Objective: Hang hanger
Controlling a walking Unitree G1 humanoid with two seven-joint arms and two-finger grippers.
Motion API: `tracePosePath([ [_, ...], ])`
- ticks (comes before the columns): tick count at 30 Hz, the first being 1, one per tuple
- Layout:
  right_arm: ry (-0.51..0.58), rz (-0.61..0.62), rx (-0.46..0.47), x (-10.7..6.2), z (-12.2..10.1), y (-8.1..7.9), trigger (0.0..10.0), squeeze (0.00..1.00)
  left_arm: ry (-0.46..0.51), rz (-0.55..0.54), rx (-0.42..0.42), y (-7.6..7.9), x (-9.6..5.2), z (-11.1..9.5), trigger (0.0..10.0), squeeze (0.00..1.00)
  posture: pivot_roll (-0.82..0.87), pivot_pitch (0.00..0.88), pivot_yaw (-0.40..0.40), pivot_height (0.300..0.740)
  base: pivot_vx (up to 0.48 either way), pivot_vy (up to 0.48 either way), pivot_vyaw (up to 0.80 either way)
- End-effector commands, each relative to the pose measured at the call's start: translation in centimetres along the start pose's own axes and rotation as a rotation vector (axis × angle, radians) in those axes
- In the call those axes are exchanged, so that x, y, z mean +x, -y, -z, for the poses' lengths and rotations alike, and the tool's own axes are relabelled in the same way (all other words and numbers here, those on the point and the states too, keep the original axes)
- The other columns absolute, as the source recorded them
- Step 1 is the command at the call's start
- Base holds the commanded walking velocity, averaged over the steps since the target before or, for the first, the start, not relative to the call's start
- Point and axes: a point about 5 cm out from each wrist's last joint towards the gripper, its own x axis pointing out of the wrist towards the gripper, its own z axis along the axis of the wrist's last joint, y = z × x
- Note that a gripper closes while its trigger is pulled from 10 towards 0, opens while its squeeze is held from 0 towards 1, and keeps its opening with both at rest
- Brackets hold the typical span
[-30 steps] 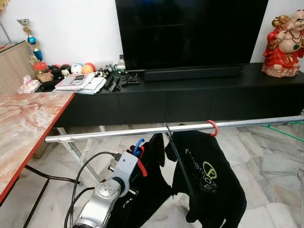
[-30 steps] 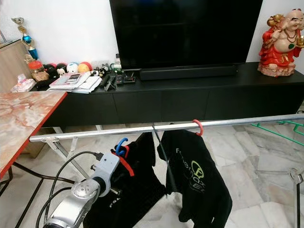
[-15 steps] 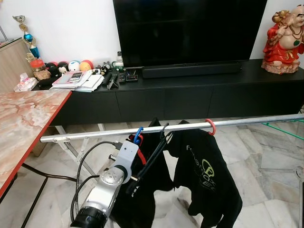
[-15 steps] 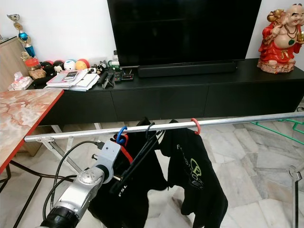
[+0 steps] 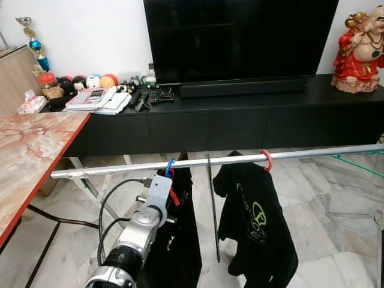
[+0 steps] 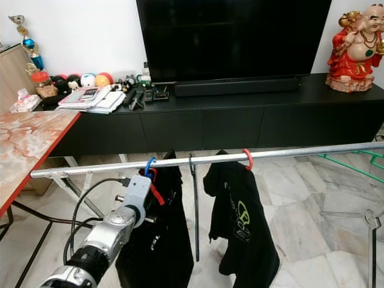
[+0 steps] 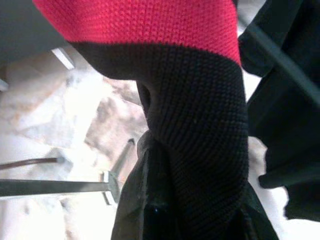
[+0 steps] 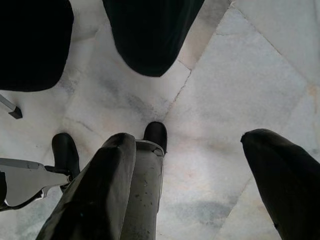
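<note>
the left tool (image 5: pixel 171 183) is up at the rail (image 5: pixel 312 152), by the blue hanger hook (image 5: pixel 169 167) with the black shirt (image 5: pixel 183 240). i cannot tell if it pinches. the shirt is floppy; hold the stiff hook.

A silver rail (image 5: pixel 312 153) carries a blue hook (image 5: pixel 170 166), a black hanger (image 5: pixel 209 165) and a red hook (image 5: pixel 267 159).

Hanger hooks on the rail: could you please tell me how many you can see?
3: a blue hook by the left end effector, a black hook mid-rail, and a red hook further right. Garments may hide others.
</note>
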Motion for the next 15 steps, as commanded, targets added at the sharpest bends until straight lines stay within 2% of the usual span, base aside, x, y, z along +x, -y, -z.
tracePosePath([
  [1, -0.006, -0.003, 0.002, 0.0, 0.0, -0.1, 10.0, 0.0, -0.061, 0.011, -0.011, 0.2, 0.1, 1.0, 10.0, 0.0, 0.06, 0.0, 0.045, 0.74, 0.0, 0.0, 0.0],
  [9, -0.008, -0.008, -0.001, 0.0, 0.1, -0.1, 10.0, 0.0, -0.119, 0.011, -0.021, 0.4, 0.1, 2.5, 10.0, 0.0, 0.06, 0.0, 0.044, 0.74, 0.0, 0.0, 0.0],
  [11, -0.008, -0.01, -0.002, 0.0, 0.1, -0.1, 10.0, 0.0, -0.073, 0.006, -0.072, 0.6, 0.3, 1.8, 10.0, 0.0, 0.06, 0.0, 0.045, 0.74, 0.0, 0.0, 0.0],
  [15, -0.008, -0.01, 0.0, 0.0, 0.1, -0.1, 10.0, 0.0, -0.017, -0.018, -0.093, 0.7, 0.6, -0.1, 10.0, 0.0, 0.06, 0.0, 0.045, 0.74, 0.0, 0.0, 0.0],
])
